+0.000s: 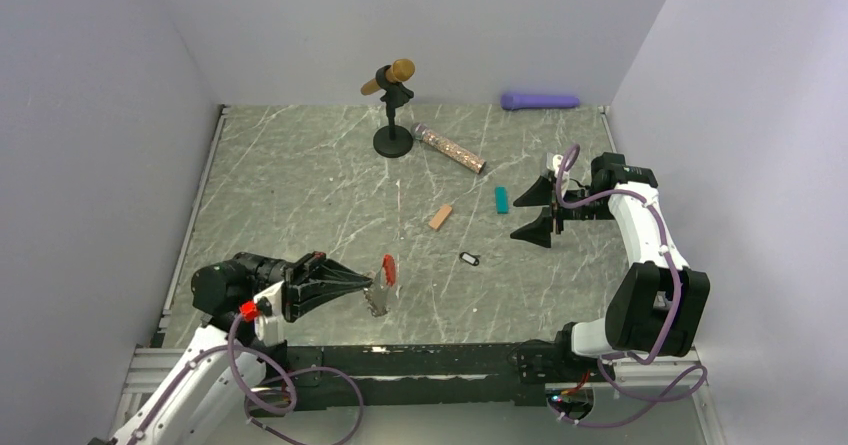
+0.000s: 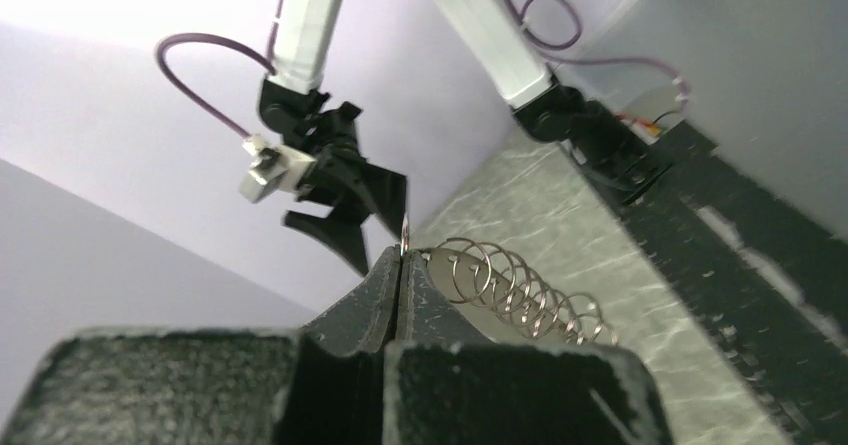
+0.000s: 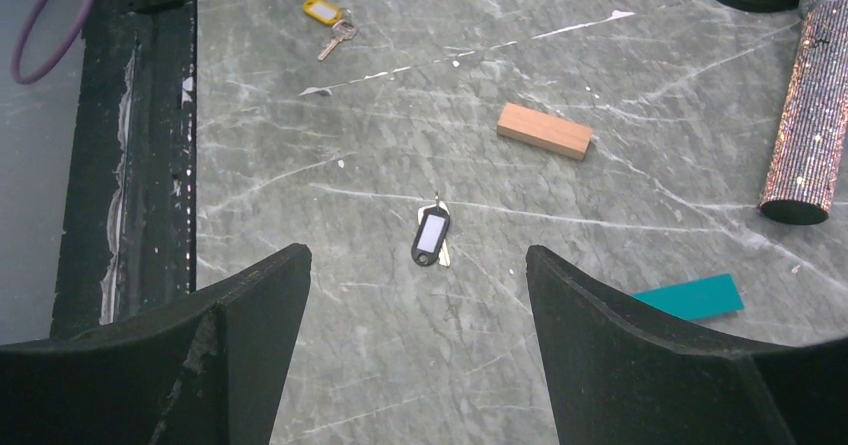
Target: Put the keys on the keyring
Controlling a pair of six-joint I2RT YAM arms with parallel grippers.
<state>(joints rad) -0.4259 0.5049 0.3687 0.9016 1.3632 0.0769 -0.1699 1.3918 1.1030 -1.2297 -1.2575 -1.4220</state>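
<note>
High at the near left, my left gripper point(image 1: 368, 283) is shut on the keyring point(image 1: 386, 277). The keyring's red clip point(image 1: 389, 268) points up and its silver coil point(image 1: 378, 301) hangs below. In the left wrist view the fingertips point(image 2: 402, 257) pinch a thin wire ring, and the coil point(image 2: 520, 293) trails to the right. One of the keys, with a black tag point(image 1: 469, 258) point(image 3: 432, 237), lies flat on the table. A second key, with a yellow tag point(image 3: 325, 13), lies near the black rail. My right gripper point(image 1: 535, 215) point(image 3: 418, 257) hovers open above the black-tagged key and holds nothing.
A tan wooden block point(image 1: 440, 217) point(image 3: 545, 131) and a teal block point(image 1: 501, 200) point(image 3: 690, 296) lie mid-table. A glittery tube point(image 1: 450, 148) point(image 3: 815, 135) lies beside a black microphone stand point(image 1: 393, 140). A purple object point(image 1: 540, 100) rests at the back wall. Grey walls enclose three sides.
</note>
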